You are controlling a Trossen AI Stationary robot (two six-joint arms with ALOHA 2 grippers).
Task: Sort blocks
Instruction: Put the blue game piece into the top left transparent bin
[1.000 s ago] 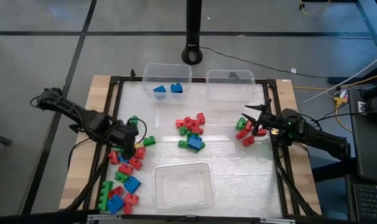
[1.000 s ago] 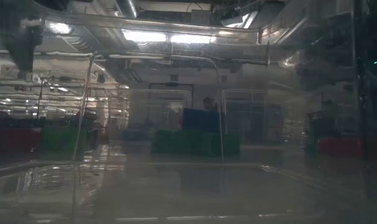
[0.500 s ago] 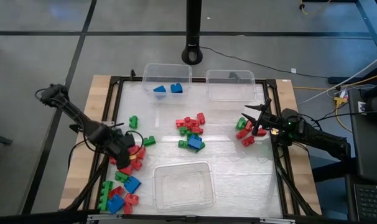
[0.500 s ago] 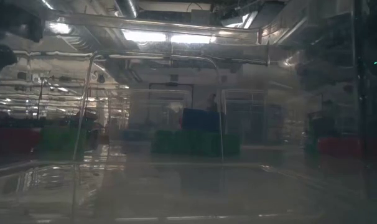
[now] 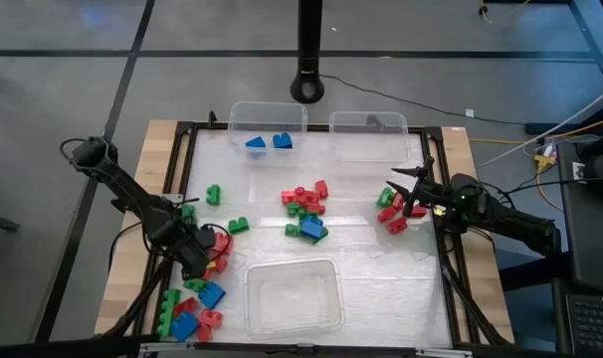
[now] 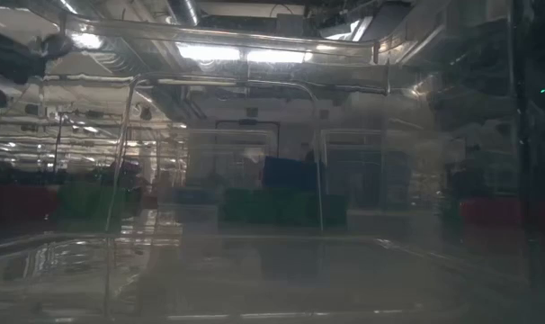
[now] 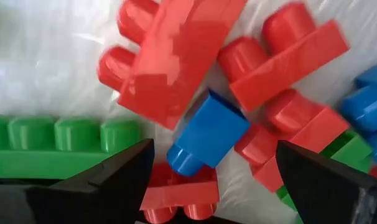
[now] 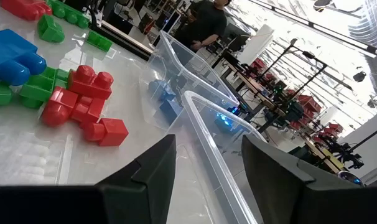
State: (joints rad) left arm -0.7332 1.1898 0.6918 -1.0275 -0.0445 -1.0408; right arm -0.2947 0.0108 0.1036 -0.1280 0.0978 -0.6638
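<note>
Red, green and blue studded blocks lie in three groups on the table: a left group (image 5: 197,293), a middle group (image 5: 303,209) and a right group (image 5: 391,211). My left gripper (image 5: 197,262) is open and low over the left group. In the left wrist view a small blue block (image 7: 207,134) lies among red blocks (image 7: 170,56) between the spread fingers, with a long green block (image 7: 58,146) beside one finger. My right gripper (image 5: 399,191) is open and hovers by the right group, and the middle group's red blocks (image 8: 83,102) show in the right wrist view.
A clear bin (image 5: 267,129) at the far edge holds two blue blocks. A second clear bin (image 5: 369,135) stands beside it, and a third (image 5: 292,295) sits at the near edge. Single green blocks (image 5: 214,194) lie left of centre. A black stand post (image 5: 307,60) rises beyond the table.
My left gripper has moved toward the table's near edge, off the green blocks and over the red and blue ones of the left group. The right arm has kept still.
</note>
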